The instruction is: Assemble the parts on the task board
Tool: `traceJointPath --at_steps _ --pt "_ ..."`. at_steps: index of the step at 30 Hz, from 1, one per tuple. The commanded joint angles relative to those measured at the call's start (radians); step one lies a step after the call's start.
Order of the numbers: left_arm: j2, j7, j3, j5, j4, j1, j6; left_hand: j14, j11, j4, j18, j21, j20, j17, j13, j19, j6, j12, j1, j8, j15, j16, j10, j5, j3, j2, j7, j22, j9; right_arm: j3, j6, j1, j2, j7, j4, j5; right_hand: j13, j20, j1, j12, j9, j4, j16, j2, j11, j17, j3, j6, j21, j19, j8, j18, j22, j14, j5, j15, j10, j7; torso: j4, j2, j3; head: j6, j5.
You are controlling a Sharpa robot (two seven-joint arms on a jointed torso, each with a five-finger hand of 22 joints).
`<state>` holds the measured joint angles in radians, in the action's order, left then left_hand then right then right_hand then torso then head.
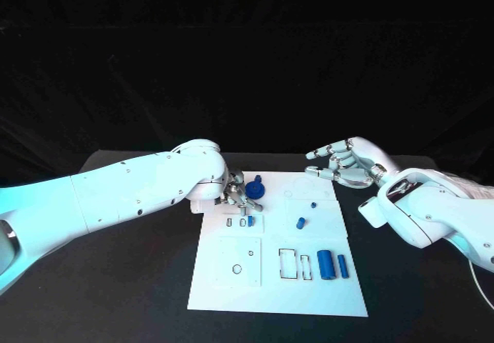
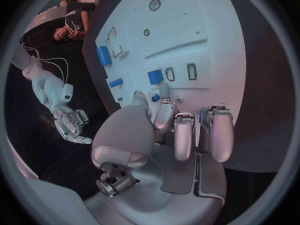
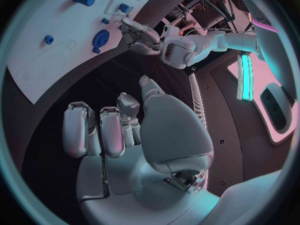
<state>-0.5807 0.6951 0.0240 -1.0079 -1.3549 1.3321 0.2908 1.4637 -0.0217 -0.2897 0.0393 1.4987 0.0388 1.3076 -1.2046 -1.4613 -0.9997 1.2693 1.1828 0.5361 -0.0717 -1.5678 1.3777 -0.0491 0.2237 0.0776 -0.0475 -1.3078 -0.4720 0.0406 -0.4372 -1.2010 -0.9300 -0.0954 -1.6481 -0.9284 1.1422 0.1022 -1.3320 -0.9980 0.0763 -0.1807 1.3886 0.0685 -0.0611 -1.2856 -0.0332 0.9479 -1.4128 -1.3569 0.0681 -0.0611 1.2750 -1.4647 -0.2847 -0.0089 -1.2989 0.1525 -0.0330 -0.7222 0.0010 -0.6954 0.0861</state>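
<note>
Head view: small blue parts (image 1: 328,264) lie on the white board (image 1: 232,294) mid-tabletop. They look light, rigid, smooth plastic, best pinched across their sides. Left hand (image 1: 239,196) hovers over the board, fingers apart, empty; right hand (image 1: 345,163) likewise spread, off the board.

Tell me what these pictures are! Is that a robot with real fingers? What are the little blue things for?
Yes, it is a robot with two white arms and silver hands. One picture looks down from its head; the two round ones come from cameras on its wrists. On the black table lies a white task board with small blue parts, like the long blue cylinder and a round blue part. The robot is meant to fit them into the board. The left hand reaches down over the board's far end; whether it holds anything is hard to see. The right hand floats beside the board, its fingers holding nothing.
</note>
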Motion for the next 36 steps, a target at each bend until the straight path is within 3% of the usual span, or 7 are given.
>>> traceJointPath --at_steps 1,36 --pt "0.005 0.054 0.000 -0.006 0.001 0.000 0.055 0.107 -0.001 0.004 -0.009 0.006 -0.006 0.263 -0.002 -0.036 0.008 0.002 0.004 0.008 -0.007 -0.003 0.008 0.000 0.004 0.006 0.000 -0.129 -0.003 0.000 0.018 0.001 0.002 0.005 0.001 -0.019 0.000 -0.001 -0.004 0.003 0.002 0.000 -0.002 0.002 -0.002 0.000 0.005 0.008 0.004 0.005 0.006 -0.009 0.000 -0.042 -0.006 -0.002 0.006 -0.001 0.0005 0.000 0.0003 -0.002 0.001" --pt "0.030 0.065 0.001 -0.006 0.027 -0.008 0.105 0.107 -0.001 0.021 -0.009 0.007 -0.005 0.263 -0.010 -0.036 0.034 0.007 0.074 0.036 -0.007 -0.003 0.008 -0.003 -0.028 0.025 0.000 -0.132 -0.053 -0.002 0.022 0.003 0.009 0.010 0.009 -0.020 -0.005 -0.002 -0.011 0.006 0.002 0.001 -0.006 -0.002 0.000 0.004 0.008 0.012 0.007 0.007 0.006 -0.010 -0.004 -0.042 -0.017 -0.003 0.006 -0.003 0.0000 -0.001 0.0006 -0.017 0.000"
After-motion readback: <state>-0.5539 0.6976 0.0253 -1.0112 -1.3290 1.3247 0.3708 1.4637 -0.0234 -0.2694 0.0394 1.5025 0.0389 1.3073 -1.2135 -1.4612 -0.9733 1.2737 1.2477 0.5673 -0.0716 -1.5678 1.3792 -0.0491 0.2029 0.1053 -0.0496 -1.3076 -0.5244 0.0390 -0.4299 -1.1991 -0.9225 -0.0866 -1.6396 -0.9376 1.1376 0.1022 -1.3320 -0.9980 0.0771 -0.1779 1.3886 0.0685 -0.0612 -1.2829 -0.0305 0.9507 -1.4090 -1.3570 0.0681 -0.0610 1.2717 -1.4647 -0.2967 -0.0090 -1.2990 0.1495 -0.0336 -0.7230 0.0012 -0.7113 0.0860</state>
